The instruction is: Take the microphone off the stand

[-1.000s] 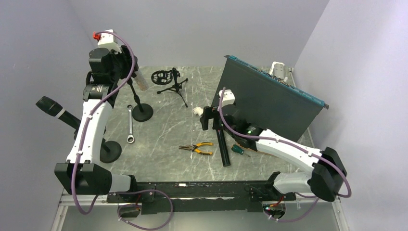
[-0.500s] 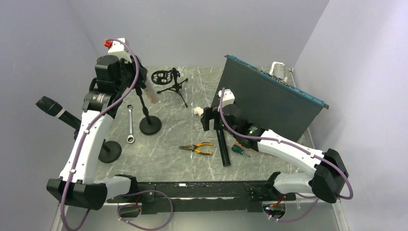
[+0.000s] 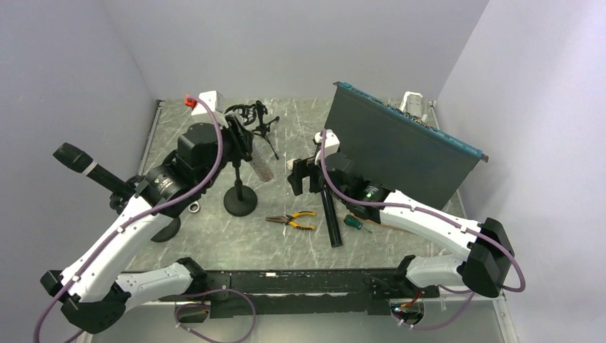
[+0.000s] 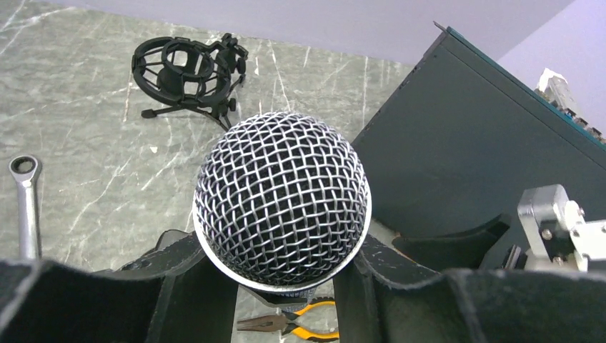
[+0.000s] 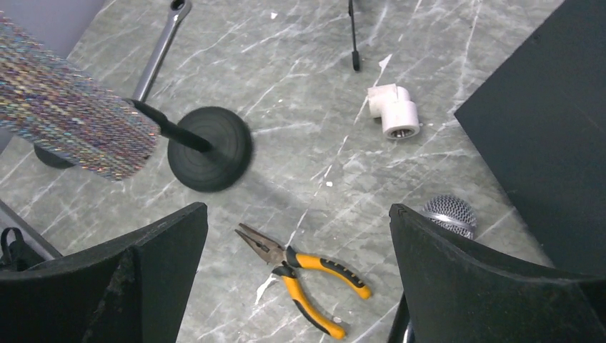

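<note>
A glittery microphone [image 3: 259, 168] with a silver mesh head [image 4: 282, 200] sits tilted in a thin black stand with a round base [image 3: 240, 201]. My left gripper [image 4: 282, 286] is shut on the microphone just under its head, one finger on each side. In the right wrist view the sparkly body [image 5: 71, 132] and the stand base [image 5: 209, 148] lie to the left. My right gripper [image 5: 296, 271] hangs open above the table, a little right of the stand, with nothing between its fingers.
Yellow-handled pliers [image 3: 293, 220] lie under the right gripper, next to a black microphone [image 3: 332, 214] lying flat and a green screwdriver [image 3: 354, 223]. A second microphone on a stand [image 3: 71, 157] is at far left. Also here: wrench [image 4: 27, 207], shock mount tripod [image 3: 250, 118], white pipe elbow [image 5: 391, 111], dark rack panel [image 3: 400, 146].
My left gripper closed on the glittery microphone and swung right and nearer, toward the table's middle. The stand and its base travelled along with it. The right arm barely moved.
</note>
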Tool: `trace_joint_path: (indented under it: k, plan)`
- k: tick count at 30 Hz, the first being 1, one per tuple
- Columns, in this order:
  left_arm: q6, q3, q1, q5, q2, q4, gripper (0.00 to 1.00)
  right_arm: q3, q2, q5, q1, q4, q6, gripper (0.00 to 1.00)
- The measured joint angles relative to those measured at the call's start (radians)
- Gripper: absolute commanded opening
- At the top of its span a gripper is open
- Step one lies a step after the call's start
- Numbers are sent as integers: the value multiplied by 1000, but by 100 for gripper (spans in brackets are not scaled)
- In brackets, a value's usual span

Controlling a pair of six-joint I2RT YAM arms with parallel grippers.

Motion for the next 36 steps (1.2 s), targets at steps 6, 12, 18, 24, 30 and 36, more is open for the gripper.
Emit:
trace_joint_path:
  k: [6, 12, 18, 24, 30, 36]
  plan:
    - [-86, 31, -81, -148, 43, -24, 35, 62, 0, 53, 74, -37, -40, 100]
    - [-88, 33, -84, -181, 34, -48, 82, 121, -2, 74, 124, -39, -75, 100]
    - [-41, 35, -85, -173, -24, -80, 99, 222, 39, 90, 164, -48, -117, 100]
    - [64, 42, -85, -103, -140, -85, 99, 392, 129, 101, 198, -86, -139, 100]
    - [154, 51, -87, -76, -330, -103, 99, 542, 202, 137, 257, -114, -182, 100]
    - [189, 49, -87, -119, -550, -174, 99, 754, 337, 277, 349, -165, -256, 100]
